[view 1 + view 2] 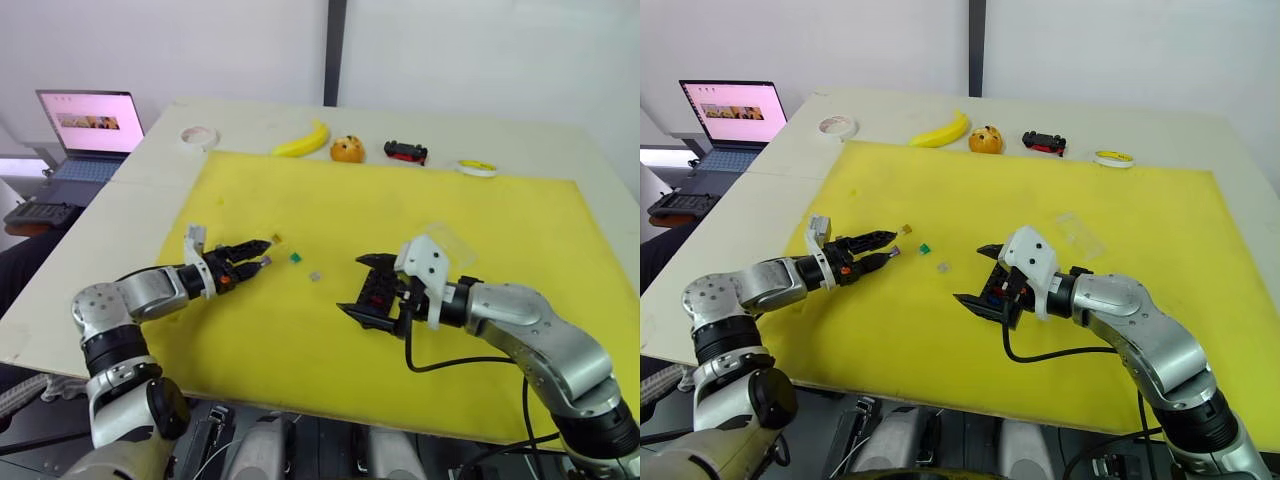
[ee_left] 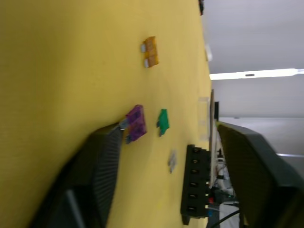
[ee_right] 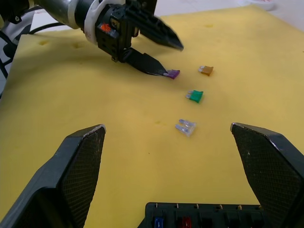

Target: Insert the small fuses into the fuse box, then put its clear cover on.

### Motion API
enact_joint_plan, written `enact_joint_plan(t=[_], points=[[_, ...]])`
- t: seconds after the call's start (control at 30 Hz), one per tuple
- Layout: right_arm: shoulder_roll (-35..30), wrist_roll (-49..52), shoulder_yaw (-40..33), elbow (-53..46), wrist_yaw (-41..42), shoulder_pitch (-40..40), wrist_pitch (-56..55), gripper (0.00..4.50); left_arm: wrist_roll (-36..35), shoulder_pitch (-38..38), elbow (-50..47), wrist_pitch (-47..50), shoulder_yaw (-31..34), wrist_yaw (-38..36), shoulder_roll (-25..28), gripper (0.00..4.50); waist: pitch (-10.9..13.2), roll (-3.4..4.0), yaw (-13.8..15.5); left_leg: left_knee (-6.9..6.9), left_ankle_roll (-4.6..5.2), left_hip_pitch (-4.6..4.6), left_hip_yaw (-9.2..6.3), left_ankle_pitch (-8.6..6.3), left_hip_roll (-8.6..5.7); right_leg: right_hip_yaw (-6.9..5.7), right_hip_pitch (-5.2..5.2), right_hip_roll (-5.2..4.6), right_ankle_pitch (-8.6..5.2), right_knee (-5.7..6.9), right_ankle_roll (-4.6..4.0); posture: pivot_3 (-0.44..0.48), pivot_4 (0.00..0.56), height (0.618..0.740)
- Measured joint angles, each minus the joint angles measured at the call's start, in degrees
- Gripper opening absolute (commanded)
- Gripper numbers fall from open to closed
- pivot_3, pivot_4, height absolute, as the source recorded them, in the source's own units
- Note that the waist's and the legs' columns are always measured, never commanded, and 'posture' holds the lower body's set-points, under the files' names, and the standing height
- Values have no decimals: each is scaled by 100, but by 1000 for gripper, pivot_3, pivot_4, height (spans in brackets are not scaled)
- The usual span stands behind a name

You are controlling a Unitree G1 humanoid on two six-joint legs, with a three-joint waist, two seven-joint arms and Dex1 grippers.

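fuse box (between spread right gripper), purple fuse touching left fingertip

Black fuse box lies mid-mat, blue and red fuses seated. Purple, brown, green and grey fuses lie loose beside it. The clear cover lies toward the mat's right edge.

A lab test bench — yellow mat on a table, laptop alongside.

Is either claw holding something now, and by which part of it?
Nothing is held. The left claw is open, one finger tip touching the purple fuse on the mat. The right claw is open above the fuse box.
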Motion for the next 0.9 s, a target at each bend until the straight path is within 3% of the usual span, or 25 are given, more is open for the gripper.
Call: enact_joint_plan(t=[0.03, 0.77, 0.87, 0.9], points=[[0, 0, 0, 0, -1, 0, 0, 4500, 29, 1, 0, 13, -12, 3, -3, 1688, 0, 0, 0, -1, -1, 0, 0, 1, 0, 0, -1, 0, 0, 0, 0, 0, 150, 740], [2, 8, -26, -1, -37, 27, 1, 4500, 381, -82, -72, 113, 207, 117, -237, 1688, 0, 0, 8, -4, 5, -1, 0, -3, 0, 0, 0, -3, 0, -5, 0, 0, 150, 740], [2, 14, -28, -2, -33, 27, 1, 4500, 423, -90, -128, 121, 294, 210, -319, 844, 0, 0, 6, -4, 11, -1, 0, -7, 0, 0, 0, -3, 0, -5, 0, 0, 150, 740], [2, 29, -29, -2, -31, 27, 1, 4500, 448, -107, -140, 118, 298, 235, -351, 337, 0, 0, 6, -4, 11, -1, 0, -7, 0, 0, -1, -3, 0, -5, 0, 0, 150, 740]])
